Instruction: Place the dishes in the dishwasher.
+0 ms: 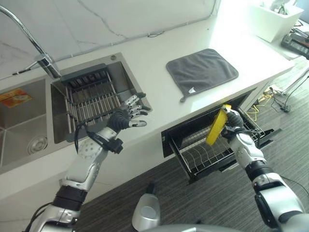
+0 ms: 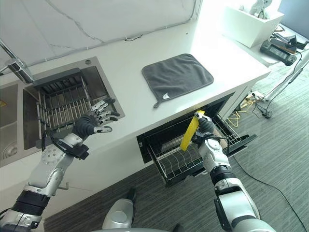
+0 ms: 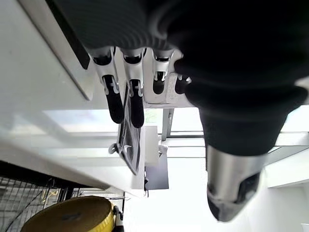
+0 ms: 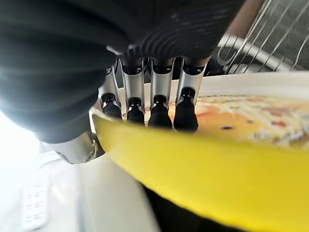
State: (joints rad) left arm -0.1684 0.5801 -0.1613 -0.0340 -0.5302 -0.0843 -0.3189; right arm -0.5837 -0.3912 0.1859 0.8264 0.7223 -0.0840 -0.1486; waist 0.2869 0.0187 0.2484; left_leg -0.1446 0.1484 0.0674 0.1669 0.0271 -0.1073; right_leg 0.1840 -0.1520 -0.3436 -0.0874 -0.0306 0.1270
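Note:
A yellow plate [image 1: 217,125] stands on edge over the wire rack [image 1: 207,155] of the pulled-out dishwasher drawer, below the counter's front. My right hand [image 1: 233,121] is shut on the plate's rim; in the right wrist view the fingers [image 4: 159,104] curl over the plate [image 4: 231,150]. My left hand [image 1: 128,115] hovers open with spread fingers above the counter edge, beside the sink's dish rack [image 1: 92,99]. The left wrist view shows the straight fingers [image 3: 126,96] and the yellow plate [image 3: 72,215] far off.
A grey cloth mat [image 1: 202,70] lies on the white counter [image 1: 159,104]. A tap [image 1: 35,43] arches over the double sink [image 1: 24,130]. A white box [image 1: 275,19] stands at the counter's far right. The dishwasher drawer [image 2: 193,145] juts into the floor space.

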